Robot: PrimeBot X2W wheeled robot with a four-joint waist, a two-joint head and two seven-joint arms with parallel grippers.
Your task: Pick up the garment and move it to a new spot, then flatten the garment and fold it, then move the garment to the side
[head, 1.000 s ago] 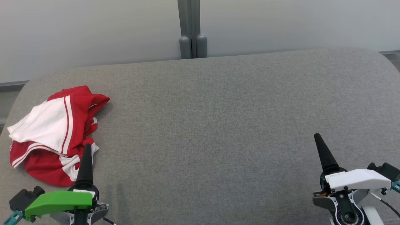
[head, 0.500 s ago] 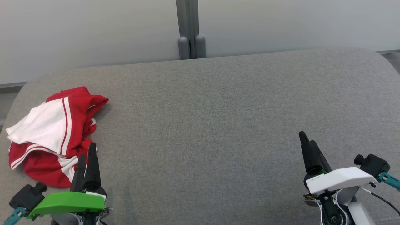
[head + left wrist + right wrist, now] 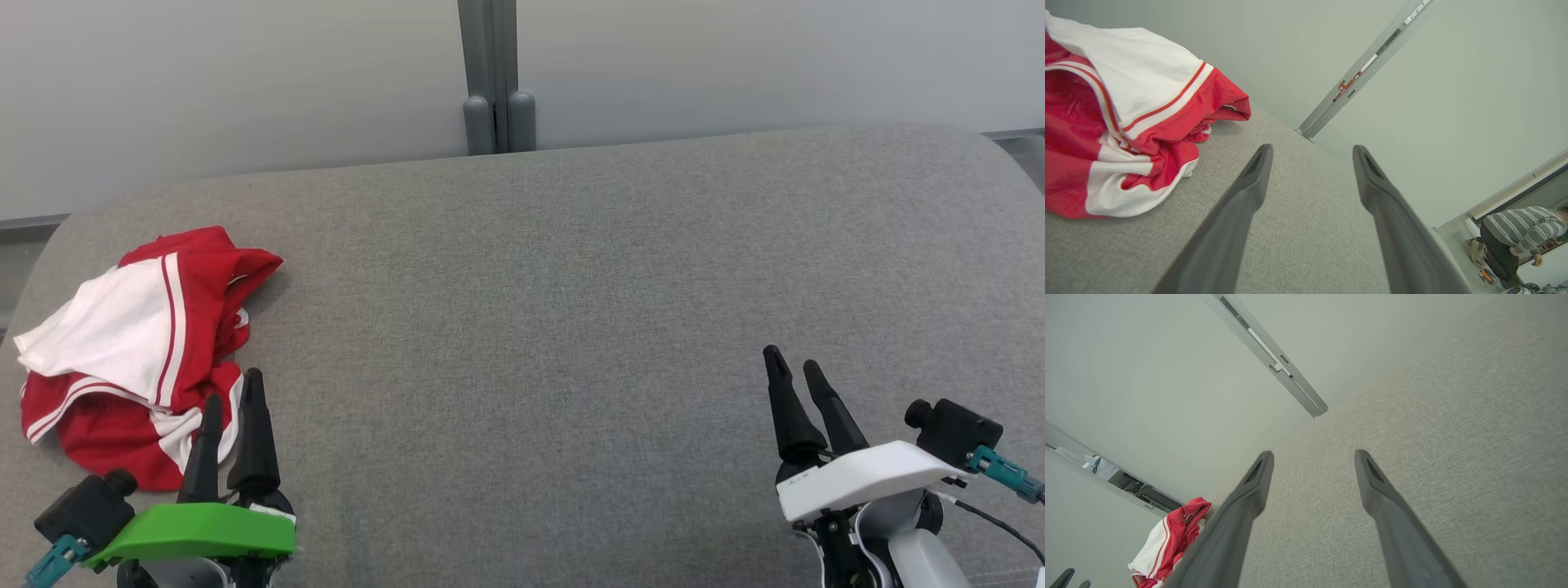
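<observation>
Your left jaws are standing spread, gripping nothing. The crumpled red-and-white fabric garment (image 3: 135, 343) is lying in a heap just beside them, ahead and to their left, on the grey fabric-covered surface (image 3: 571, 286). One dark finger (image 3: 203, 449) is overlapping the garment's near hem in the head view; you cannot tell whether it is touching. Your right jaws are also hanging spread and empty over bare surface, well apart from the garment.

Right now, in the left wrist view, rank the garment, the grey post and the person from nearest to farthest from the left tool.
1. garment, upper left, beside the left tool.
2. grey post, behind the cushion.
3. person, far off, lower right.
</observation>
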